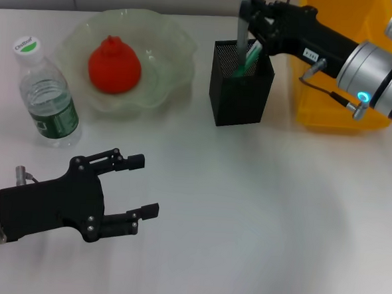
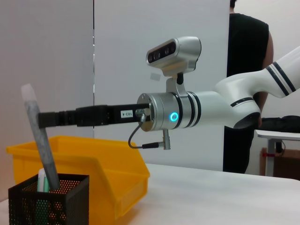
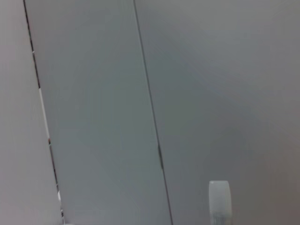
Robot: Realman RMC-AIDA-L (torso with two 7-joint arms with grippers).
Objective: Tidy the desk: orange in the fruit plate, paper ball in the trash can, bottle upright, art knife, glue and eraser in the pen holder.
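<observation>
The grey art knife stands nearly upright in the pen holder, long axis close to vertical, upper end leaning slightly away from the trash can. Its lower part is hidden by the mesh wall, beside a green-and-white item. The right pincer is at the knife's upper shaft above the holder; whether its fingers grip it cannot be told. The trash can is just beside the holder, partly covered by the right arm. The orange lies in the fruit plate. The bottle stands upright near the plate. The left pincer hovers over bare white surface, fingers spread wide, empty.
</observation>
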